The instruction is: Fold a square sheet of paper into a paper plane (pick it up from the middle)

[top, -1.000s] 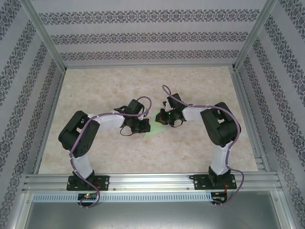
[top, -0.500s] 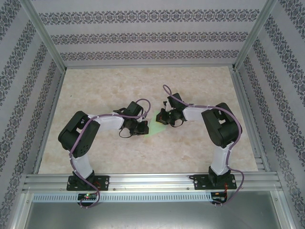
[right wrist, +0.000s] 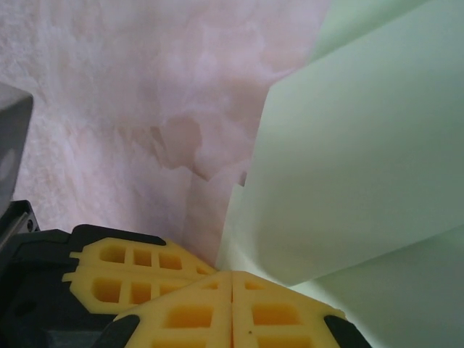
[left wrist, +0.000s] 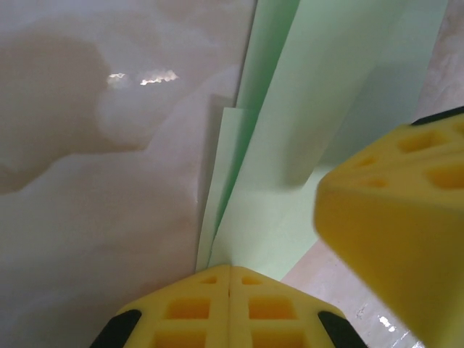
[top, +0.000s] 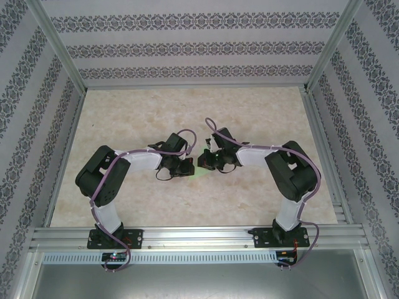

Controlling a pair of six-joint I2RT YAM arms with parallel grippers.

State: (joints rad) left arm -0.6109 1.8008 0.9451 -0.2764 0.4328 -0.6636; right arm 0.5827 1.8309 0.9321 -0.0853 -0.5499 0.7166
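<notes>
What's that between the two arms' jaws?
The folded green paper, a pale sliver in the top view; the wrist views show its layers close up.

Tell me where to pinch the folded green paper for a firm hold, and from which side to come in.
Probably the edge of the folded paper where several layers lie stacked. Pinch across all of them, pads flat on its faces, coming in edge-on as the left gripper and right gripper do now, the left shut on it, the right still closing. A single loose flap would likely bend.
</notes>
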